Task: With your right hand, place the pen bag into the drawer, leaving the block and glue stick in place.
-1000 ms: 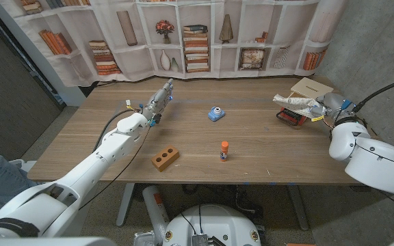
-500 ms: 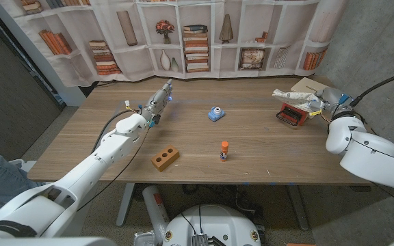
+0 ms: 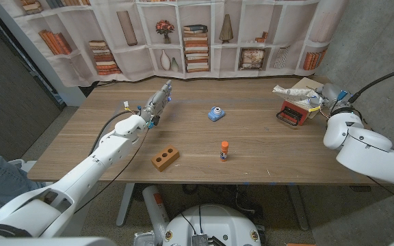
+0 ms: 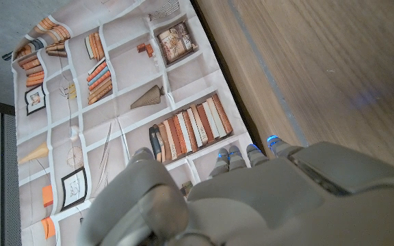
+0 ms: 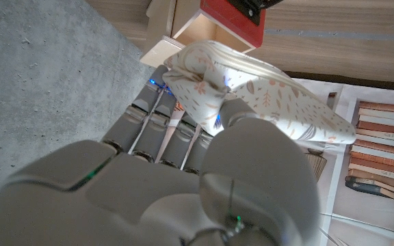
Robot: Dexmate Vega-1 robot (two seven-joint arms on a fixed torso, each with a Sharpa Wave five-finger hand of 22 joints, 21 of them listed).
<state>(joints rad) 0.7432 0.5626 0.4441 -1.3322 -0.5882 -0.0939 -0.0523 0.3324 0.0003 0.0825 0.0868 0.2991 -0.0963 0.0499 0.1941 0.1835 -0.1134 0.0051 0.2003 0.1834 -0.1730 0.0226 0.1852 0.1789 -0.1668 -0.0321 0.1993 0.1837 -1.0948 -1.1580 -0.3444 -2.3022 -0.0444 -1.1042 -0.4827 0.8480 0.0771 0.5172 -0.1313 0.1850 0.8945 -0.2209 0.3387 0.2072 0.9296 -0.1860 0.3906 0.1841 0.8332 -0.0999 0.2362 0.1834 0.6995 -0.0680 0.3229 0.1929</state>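
Note:
My right hand [image 3: 325,98] grips one end of the pen bag [image 3: 290,93], a white pouch with a leaf print, and holds it in the air above the small drawer [image 3: 292,114] with its red front, pulled out of a wooden box [image 3: 310,87]. In the right wrist view the pen bag [image 5: 255,85] is pinched between thumb and fingers [image 5: 166,133], and the open drawer [image 5: 202,29] lies just beyond it. The brown block [image 3: 165,158] with holes and the orange-capped glue stick [image 3: 224,151] stand on the front middle of the table. My left hand [image 3: 156,101] holds nothing, fingers stretched out.
A small blue object [image 3: 215,113] sits mid-table, behind the glue stick. The table's right edge [image 3: 339,147] runs close under my right arm. A bookshelf-print curtain [image 3: 197,37] hangs behind the table. The left wrist view looks over my left hand [image 4: 252,198] at the curtain.
My right hand has carried the pen bag a little farther back, so it now hangs over the drawer and box. The left arm, block and glue stick have not moved.

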